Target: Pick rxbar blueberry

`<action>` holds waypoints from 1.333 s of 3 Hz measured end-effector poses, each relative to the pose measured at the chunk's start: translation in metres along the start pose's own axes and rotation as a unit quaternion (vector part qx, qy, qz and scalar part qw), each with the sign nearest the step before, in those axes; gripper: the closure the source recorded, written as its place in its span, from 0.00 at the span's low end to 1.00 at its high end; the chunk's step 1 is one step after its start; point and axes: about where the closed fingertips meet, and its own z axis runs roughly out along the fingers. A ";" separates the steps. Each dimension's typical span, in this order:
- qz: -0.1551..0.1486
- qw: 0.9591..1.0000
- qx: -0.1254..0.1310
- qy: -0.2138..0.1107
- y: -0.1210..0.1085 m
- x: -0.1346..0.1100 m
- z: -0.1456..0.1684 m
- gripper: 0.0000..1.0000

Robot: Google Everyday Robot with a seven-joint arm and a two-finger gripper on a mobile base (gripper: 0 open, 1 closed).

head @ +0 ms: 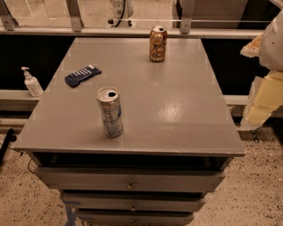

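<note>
One bar: the flat, dark navy-blue, white-striped rxbar blueberry (82, 75) is being supported on the grey rectangular table top (177, 110), left side.
Long axis: being pointed diagonally, near-left to far-right.
Gripper: the pale yellowish gripper (261, 103) is being held beyond the right edge; it is open.

From here I can read only the digits "99" on the white object (118, 5) beyond the table (177, 110). The white stripes on the rxbar blueberry (82, 75) and the prints on the silver-blue can (109, 112) and the golden can (158, 43) are illegible to me. The tool (261, 106) hangs off the table's right side.
</note>
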 end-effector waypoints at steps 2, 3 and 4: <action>-0.014 0.999 0.007 -0.028 -0.011 -0.008 0.008 0.00; -0.047 0.994 0.017 -0.102 -0.043 -0.038 0.034 0.00; -0.070 0.980 0.012 -0.188 -0.074 -0.093 0.073 0.00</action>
